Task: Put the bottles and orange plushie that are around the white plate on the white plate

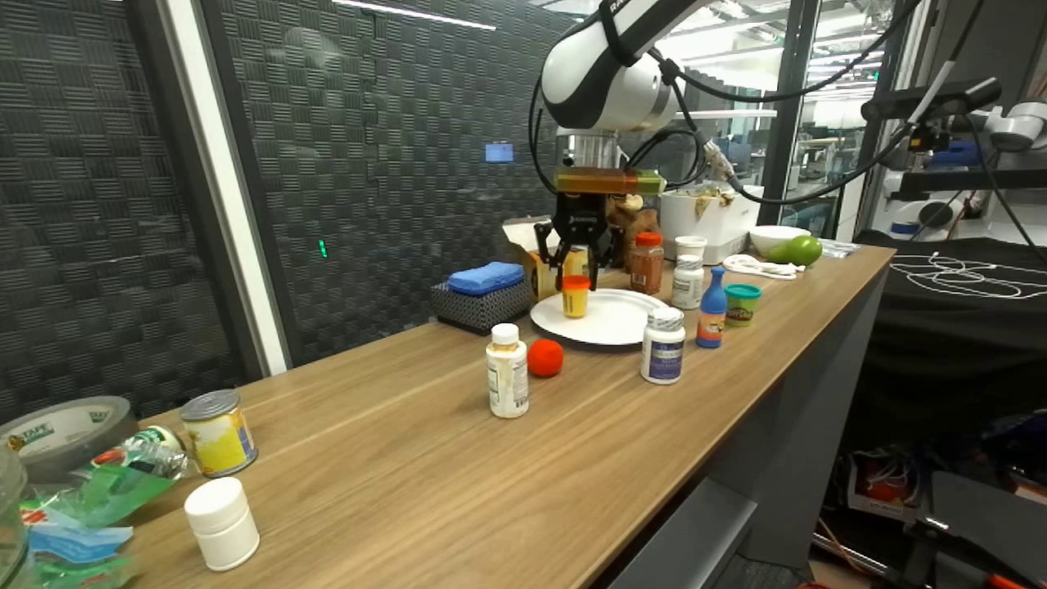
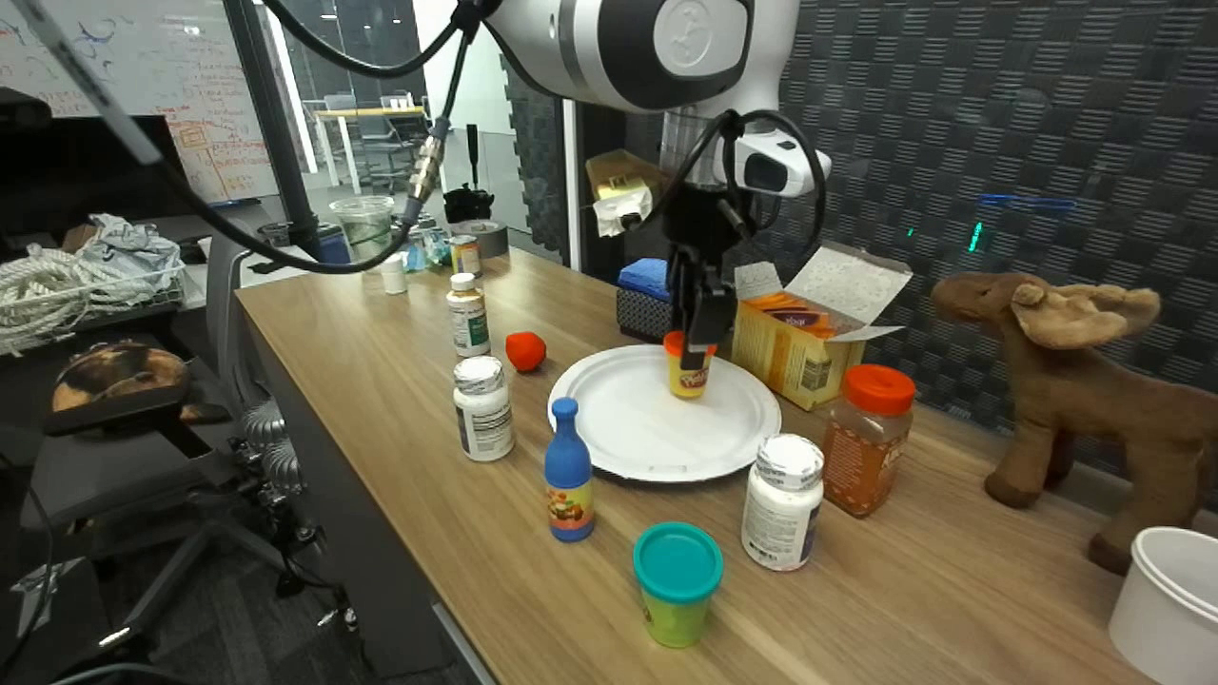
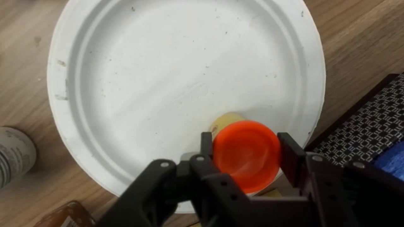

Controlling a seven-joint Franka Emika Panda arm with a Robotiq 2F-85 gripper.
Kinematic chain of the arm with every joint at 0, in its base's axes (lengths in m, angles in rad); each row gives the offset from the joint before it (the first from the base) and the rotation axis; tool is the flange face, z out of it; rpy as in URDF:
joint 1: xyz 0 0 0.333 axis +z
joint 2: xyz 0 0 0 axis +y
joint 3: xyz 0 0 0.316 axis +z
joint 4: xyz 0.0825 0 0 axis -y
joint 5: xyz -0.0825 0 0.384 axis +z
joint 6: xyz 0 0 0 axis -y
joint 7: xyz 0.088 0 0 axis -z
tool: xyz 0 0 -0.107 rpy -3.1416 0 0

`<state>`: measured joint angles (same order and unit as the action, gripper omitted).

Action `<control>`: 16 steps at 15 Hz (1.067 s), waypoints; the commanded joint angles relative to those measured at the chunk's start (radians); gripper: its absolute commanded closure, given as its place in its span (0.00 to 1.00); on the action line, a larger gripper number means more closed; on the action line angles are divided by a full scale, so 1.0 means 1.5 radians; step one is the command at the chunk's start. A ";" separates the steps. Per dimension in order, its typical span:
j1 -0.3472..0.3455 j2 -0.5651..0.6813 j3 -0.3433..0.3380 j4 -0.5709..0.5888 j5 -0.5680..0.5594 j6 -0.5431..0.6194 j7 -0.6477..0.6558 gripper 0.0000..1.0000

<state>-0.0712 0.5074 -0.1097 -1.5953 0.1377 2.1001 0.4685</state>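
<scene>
At the wrist view's lower right, 2 fingers (image 3: 206, 142) are gripping an orange-lidded tub (image 3: 247, 155); in an exterior view, the orange plushie (image 2: 525, 351) is lying left of them, beside the white plate (image 2: 647, 428).

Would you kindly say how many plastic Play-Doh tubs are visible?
2: an orange-lidded yellow tub in the black gripper, over the round white plate; a teal-lidded green tub near the blue plastic bottle. Others may be hidden.

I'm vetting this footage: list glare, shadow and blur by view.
In both exterior views, green glare marks the dark textured wall; in the wrist view, faint shadow on the round white plate beside the orange-lidded yellow tub, and blurred, unreadable print on the white plastic bottle.
</scene>
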 commanded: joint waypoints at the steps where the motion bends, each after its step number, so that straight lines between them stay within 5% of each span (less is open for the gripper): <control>1: 0.009 0.006 -0.009 0.013 -0.009 0.008 0.010 0.21; 4: 0.019 -0.032 -0.006 -0.012 -0.016 0.016 0.006 0.01; 11: 0.113 -0.205 0.022 -0.162 -0.153 -0.018 0.007 0.00; 16: 0.157 -0.277 0.089 -0.269 -0.214 0.041 0.000 0.00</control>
<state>0.1395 0.1737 -0.0185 -1.8853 -0.1339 2.0800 0.4671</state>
